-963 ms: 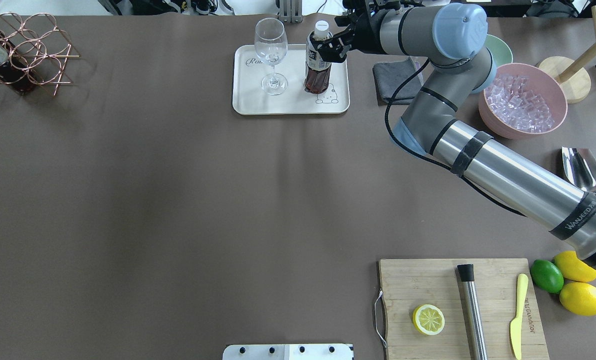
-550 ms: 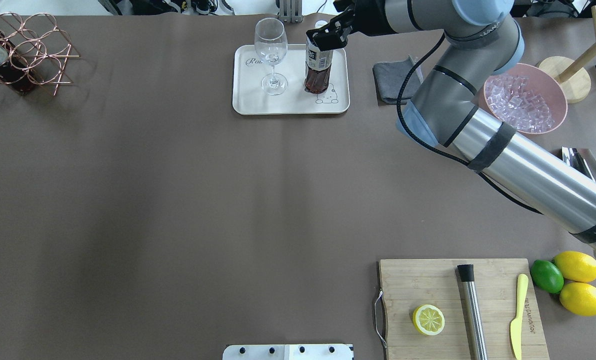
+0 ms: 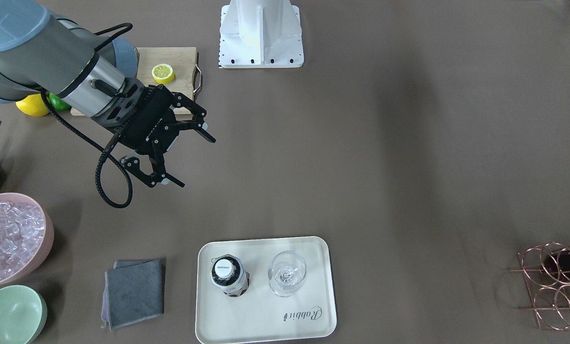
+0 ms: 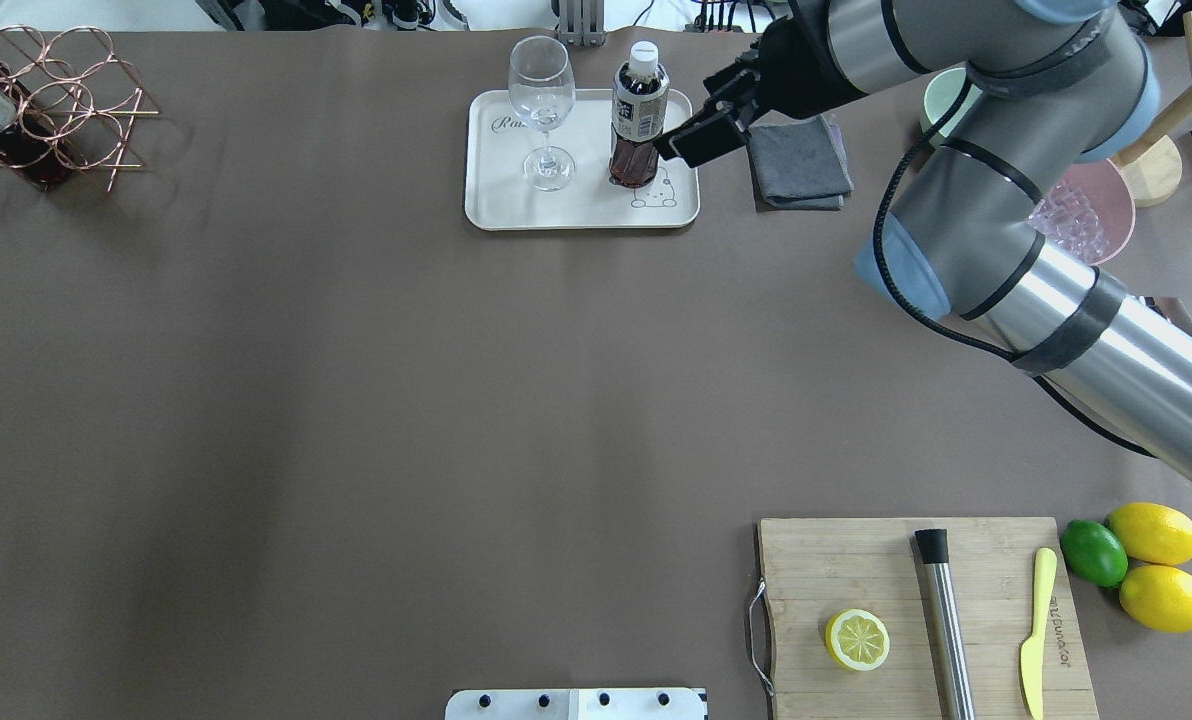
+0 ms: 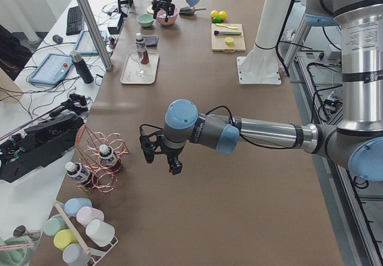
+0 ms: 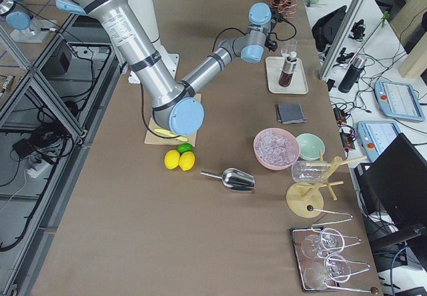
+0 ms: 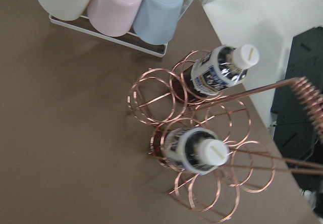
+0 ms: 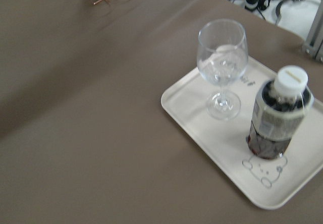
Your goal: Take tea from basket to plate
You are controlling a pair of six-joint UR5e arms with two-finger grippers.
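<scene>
The tea bottle stands upright on the cream plate, over the bear drawing. It also shows in the front view on the plate, and in the right wrist view. My right gripper is open and empty, raised above the table and apart from the bottle; in the overhead view it sits just right of the bottle. The copper basket holds two more tea bottles. My left gripper hovers near the basket; it is open.
A wine glass stands on the plate beside the bottle. A grey cloth, a pink ice bowl and a green bowl lie to the plate's right. A cutting board with a lemon half lies near the robot.
My right gripper was around the bottle's top and has come off it, moving up and away to the right. The bottle stays upright on the plate.
</scene>
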